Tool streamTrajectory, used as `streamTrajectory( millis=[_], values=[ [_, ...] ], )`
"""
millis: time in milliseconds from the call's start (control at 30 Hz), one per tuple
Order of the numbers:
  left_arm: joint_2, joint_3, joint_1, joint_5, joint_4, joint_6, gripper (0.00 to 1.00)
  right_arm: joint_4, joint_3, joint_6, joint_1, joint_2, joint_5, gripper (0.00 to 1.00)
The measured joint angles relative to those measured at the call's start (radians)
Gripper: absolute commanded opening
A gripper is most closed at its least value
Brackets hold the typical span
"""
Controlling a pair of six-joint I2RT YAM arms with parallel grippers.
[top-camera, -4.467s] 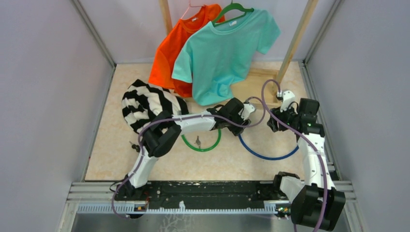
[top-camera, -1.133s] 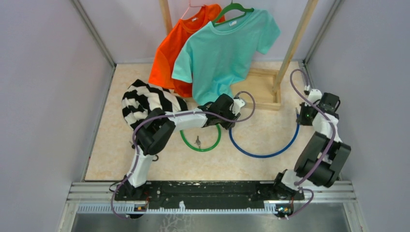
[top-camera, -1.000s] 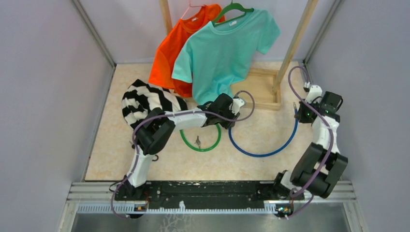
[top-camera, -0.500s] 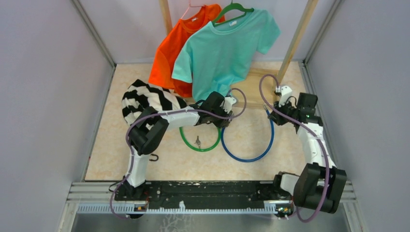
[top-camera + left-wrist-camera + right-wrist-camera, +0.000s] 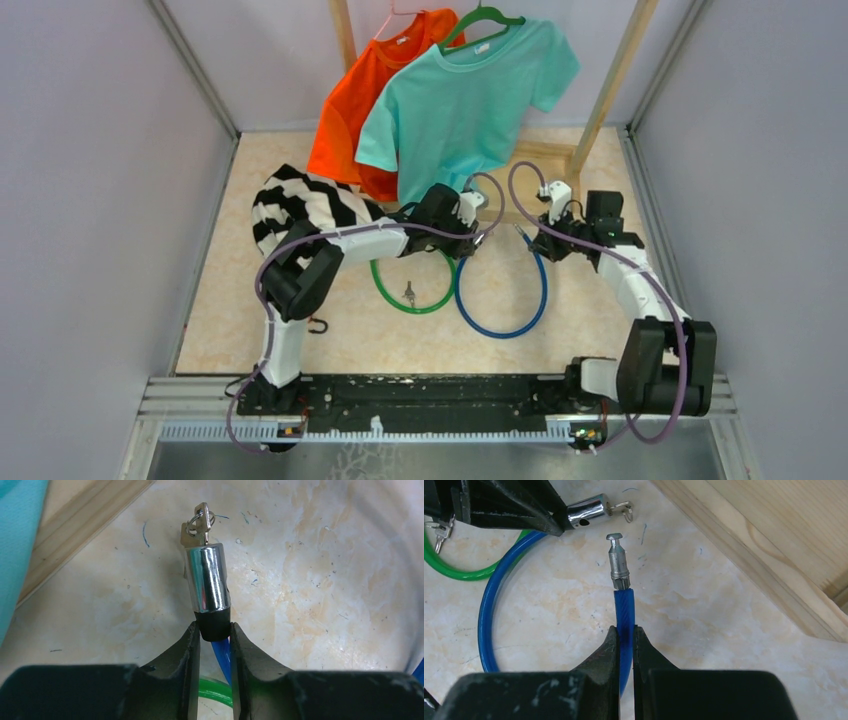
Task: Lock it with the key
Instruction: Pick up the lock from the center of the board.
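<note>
A blue cable lock [image 5: 497,335] lies looped on the marble table. My left gripper [image 5: 214,630] is shut on the black base of its chrome barrel [image 5: 208,580]. A key [image 5: 200,525] on a ring sticks out of the barrel's far end. My right gripper [image 5: 625,632] is shut on the blue cable [image 5: 624,610] just behind its metal pin [image 5: 618,560]. In the right wrist view the pin's tip sits a short gap below and right of the barrel [image 5: 586,511], apart from it. From above, the left gripper [image 5: 478,240] and the right gripper [image 5: 530,240] face each other closely.
A green cable lock [image 5: 415,308] with its own keys [image 5: 408,293] lies just left of the blue loop. A striped shirt [image 5: 300,215] lies at the left. Teal [image 5: 460,110] and orange [image 5: 345,120] shirts hang above a wooden rack base [image 5: 540,170]. A small black hook [image 5: 318,325] rests by the left arm.
My right arm has swung left from the table's right side, carrying the pin end up close to the barrel. The blue loop has narrowed. The left gripper has closed tighter on the barrel.
</note>
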Motion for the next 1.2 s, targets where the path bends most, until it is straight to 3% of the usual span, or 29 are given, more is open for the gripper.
streamTrajectory(
  millis=[533,1200],
  values=[
    [-0.046,-0.002,0.030,0.033,0.011,-0.063,0.00,0.042,0.029,0.044,0.135,0.175,-0.021,0.00],
    [-0.075,-0.026,0.017,0.032,0.024,-0.053,0.00,0.033,0.113,0.097,0.187,0.301,-0.056,0.00]
  ],
)
